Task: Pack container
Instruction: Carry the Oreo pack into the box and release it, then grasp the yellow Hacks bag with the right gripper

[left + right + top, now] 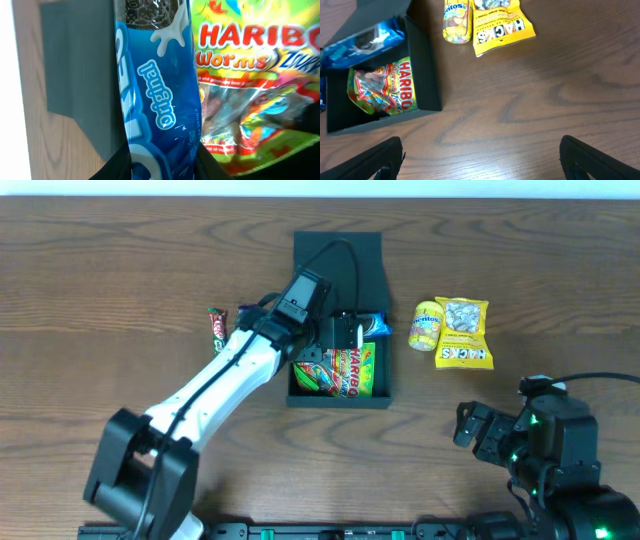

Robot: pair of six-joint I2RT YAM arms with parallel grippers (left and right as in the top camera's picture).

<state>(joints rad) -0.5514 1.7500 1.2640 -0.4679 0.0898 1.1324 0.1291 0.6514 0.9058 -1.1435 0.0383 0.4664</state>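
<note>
L gripper (160,167): jaws closed onto 1 blue Oreo pack (155,90), fingers hugging both sides. Pack reads "Original", w/ a cookie and milk splash printed on it. Just beside it is 1 Haribo bag (250,75), reading "Worms"; the next word is cut off.

The Haribo sits inside the box (427,65), mid-table. Its lid (340,255) is open and lies flat on the far side. The Oreo is just above the box's far end, the Haribo nearer.

R gripper (480,150): wide open, holding nothing, over bare table (545,100) near-right of the box.

Outside the box, to its right: 1 yellow "HACKS" bag (500,30) touching 1 yellow tube (456,20), label not fully readable. To its left: 1 red-green bar (217,328), text too small to read.
</note>
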